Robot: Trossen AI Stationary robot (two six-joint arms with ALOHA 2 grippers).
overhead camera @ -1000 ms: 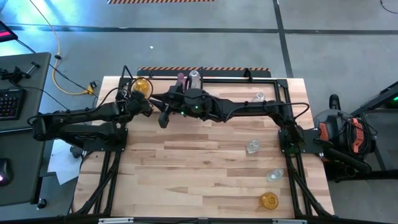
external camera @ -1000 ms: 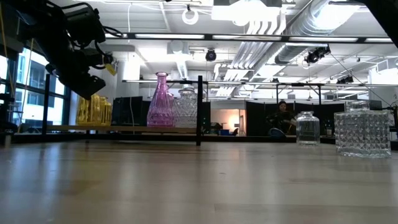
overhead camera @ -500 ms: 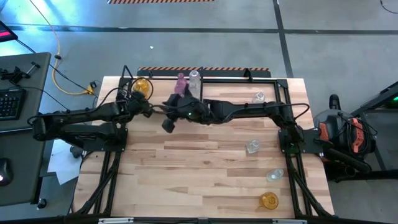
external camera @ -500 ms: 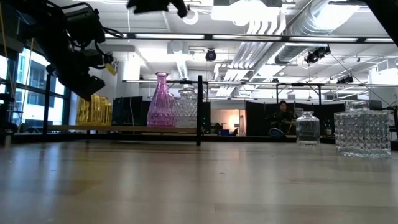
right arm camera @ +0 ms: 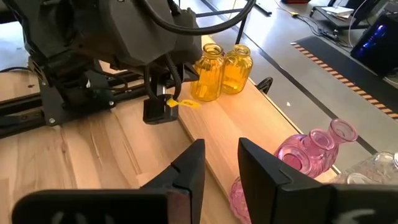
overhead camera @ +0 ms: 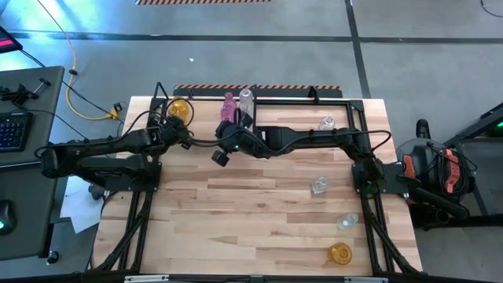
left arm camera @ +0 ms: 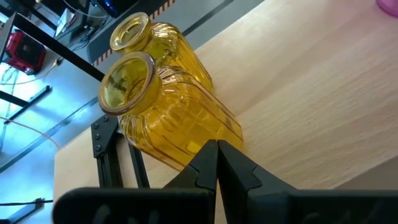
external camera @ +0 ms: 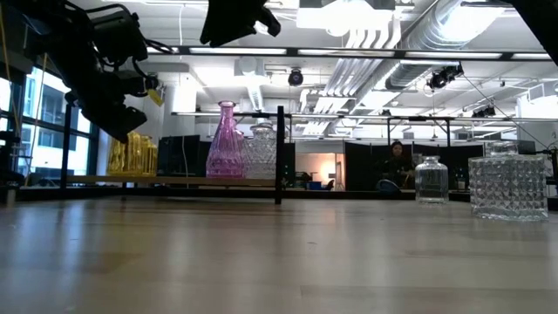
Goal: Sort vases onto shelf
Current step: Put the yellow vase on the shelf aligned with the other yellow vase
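The shelf runs along the table's far edge. On its left part stand two amber-yellow vases, pink vases and clear ones, each on its base. Right of the black divider stands another clear vase. My left gripper is shut and hangs just in front of the yellow vases without touching them. My right gripper is open with nothing between its fingers. It hangs above the table in front of the shelf and slants down.
Two clear vases and an amber one stand on the right half of the tabletop. The two arms lie close together in front of the shelf's left part. Bare wood fills the table's middle and left.
My right gripper has tipped downward and sunk a little in front of the shelf, coming into the low view from above. In the high view the pink vases now show beyond the arm.
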